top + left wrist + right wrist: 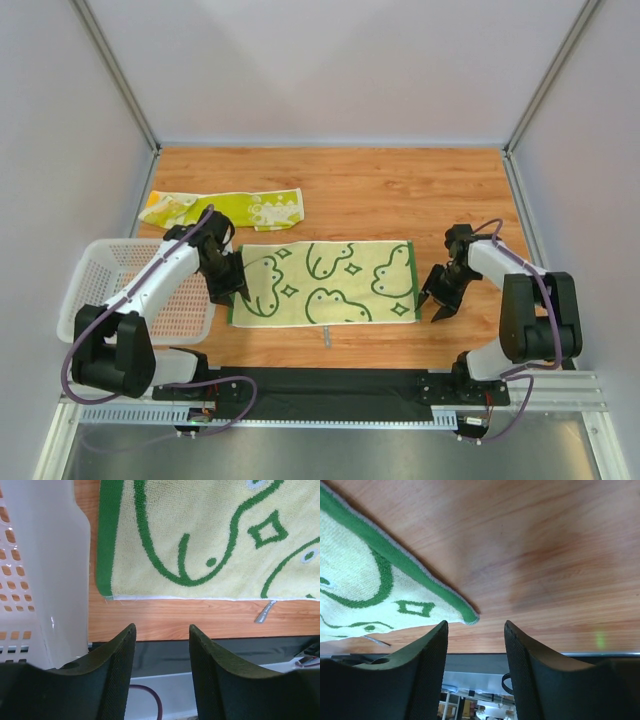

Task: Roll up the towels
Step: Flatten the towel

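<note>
1. Target for now, my call: flat towel (325,283), pale yellow with green outlines and green edge bands, spread out between my two grippers
2. Second towel (230,210), lime with white prints, lies bunched well beyond my left gripper (161,630) on the far side, not rolled
3. Left jaws: spread, nothing between them; the flat towel's near corner is just ahead of the tips, slightly toward the basket (45,580), whose wall is close alongside
4. Right gripper (475,625): jaws spread, nothing pinched; the towel's green-edged corner is just ahead of the tips, toward my other arm; bare table (545,555) ahead otherwise
5. Handling guess: terry cloth, so light, soft, limp and not fragile; the pile looks grippy, not slippery; it will sag and crease if lifted at one point
6. Where to grab, my guess: pinch the edge band at the corner nearest each pair of jaws, low to the table, so the near edge comes up evenly; a mid-cloth grab would bunch it
7. Hang loop (265,612) sticks out of the near edge ahead of my left jaws, on the arm-to-arm side; too flimsy to pull on
</note>
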